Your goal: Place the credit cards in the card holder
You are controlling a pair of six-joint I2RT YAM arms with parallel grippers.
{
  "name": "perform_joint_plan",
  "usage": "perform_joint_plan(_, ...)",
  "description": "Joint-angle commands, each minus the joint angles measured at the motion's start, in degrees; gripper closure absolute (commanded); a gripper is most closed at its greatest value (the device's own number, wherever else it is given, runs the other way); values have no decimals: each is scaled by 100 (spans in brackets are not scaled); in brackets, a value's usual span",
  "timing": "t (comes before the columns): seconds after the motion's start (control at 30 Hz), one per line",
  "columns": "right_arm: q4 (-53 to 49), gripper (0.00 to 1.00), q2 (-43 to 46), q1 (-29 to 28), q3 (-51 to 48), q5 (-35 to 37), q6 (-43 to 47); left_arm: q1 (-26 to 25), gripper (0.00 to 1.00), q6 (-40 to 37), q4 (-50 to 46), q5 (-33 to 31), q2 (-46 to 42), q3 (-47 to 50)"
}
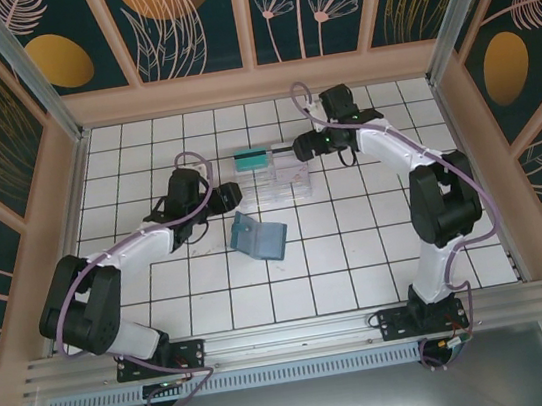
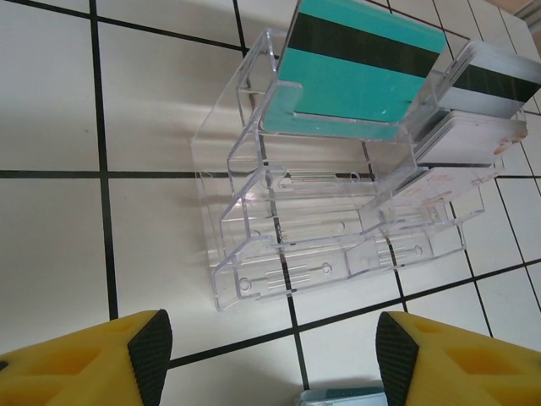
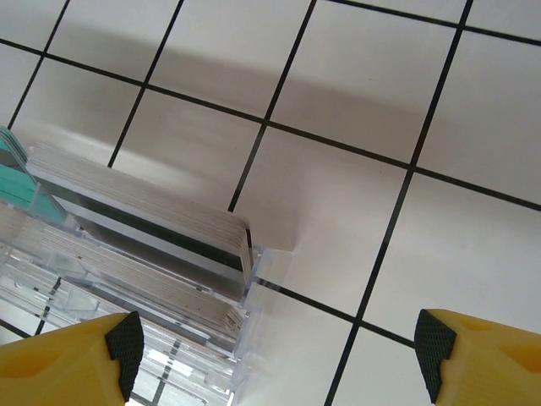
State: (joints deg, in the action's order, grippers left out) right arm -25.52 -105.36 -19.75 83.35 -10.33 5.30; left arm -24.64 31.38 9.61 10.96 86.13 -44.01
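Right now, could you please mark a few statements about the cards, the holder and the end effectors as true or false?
1. The teal card stands in a compartment of the clear tray. True.
2. The card holder lies folded shut. False: it lies open on the tiles, on the side of the tray nearer the arm bases.
3. The left end effector grips a card. False: its jaws stand open with nothing between them.
4. The right end effector is open and empty. True.
5. The whitish cards are already in the card holder. False: they are stacked in the tray.
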Motion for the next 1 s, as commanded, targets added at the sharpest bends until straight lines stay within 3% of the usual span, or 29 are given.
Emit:
perform_joint_plan(0.0, 100, 14, -231, 34, 346, -206, 309, 30, 32, -317, -126, 154, 257, -306)
perform_joint_plan(0.43, -229, 16, -811, -32, 1008, -332, 785, 58, 32, -510, -249, -67, 1396, -1301)
perform_joint_plan(0.97, -181, 18, -904, -130, 964, -432, 910, 56, 33, -518, -83, -66, 1845, -1414)
